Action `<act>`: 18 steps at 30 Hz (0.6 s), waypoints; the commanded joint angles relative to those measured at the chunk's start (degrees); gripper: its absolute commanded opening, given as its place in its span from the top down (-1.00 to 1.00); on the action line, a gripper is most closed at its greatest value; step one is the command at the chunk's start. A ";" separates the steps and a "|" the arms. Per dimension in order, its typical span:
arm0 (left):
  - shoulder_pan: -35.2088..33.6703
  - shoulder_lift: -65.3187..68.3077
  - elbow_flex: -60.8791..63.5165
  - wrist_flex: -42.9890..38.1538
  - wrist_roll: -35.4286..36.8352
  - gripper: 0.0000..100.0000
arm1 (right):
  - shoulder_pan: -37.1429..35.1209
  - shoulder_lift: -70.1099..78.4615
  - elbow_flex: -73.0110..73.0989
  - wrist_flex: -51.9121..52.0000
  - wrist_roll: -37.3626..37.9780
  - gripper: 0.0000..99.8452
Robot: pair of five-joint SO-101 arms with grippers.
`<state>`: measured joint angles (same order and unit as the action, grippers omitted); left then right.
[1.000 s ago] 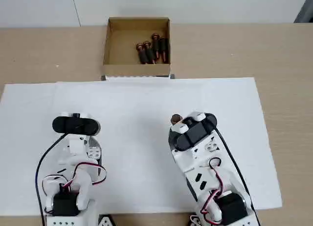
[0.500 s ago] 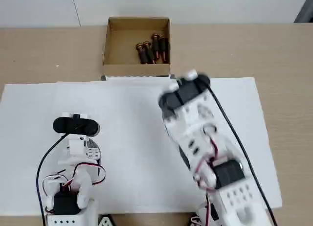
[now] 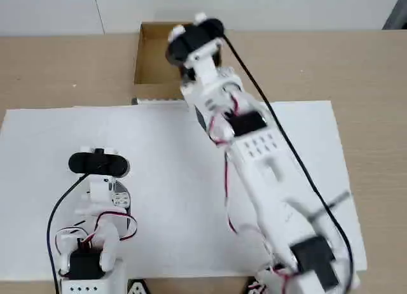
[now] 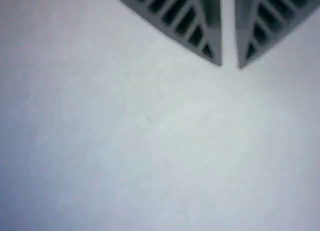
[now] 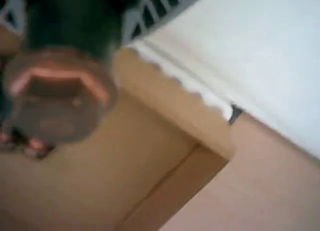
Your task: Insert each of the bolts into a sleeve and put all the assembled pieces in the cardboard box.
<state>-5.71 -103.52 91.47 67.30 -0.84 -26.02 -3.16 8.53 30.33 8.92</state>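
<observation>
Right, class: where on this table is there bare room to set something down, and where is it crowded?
Free: the white sheet between the left arm and the right arm; the bare table left of the cardboard box; the table right of it. Crowded: over the box, where the right arm hangs.

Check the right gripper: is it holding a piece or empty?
Holding. The right wrist view shows a copper-headed bolt clamped in the right gripper, hanging over the box.
</observation>
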 commanded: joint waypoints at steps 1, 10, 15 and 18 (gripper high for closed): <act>-0.18 -0.44 -0.22 -0.18 -0.09 0.99 | 0.40 9.10 -13.01 -3.56 4.13 0.99; -0.26 -0.44 -0.13 -0.18 -0.09 0.99 | 0.22 34.68 -38.68 -5.58 16.62 0.99; -0.26 -0.44 -0.13 -0.18 -0.09 0.99 | -0.04 45.32 -51.34 -4.70 18.37 0.98; -0.26 -0.44 -0.13 -0.18 -0.09 0.99 | -0.04 49.36 -56.79 -1.01 18.99 0.94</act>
<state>-5.71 -103.52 91.47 67.30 -0.84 -26.02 45.63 -39.74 27.34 26.77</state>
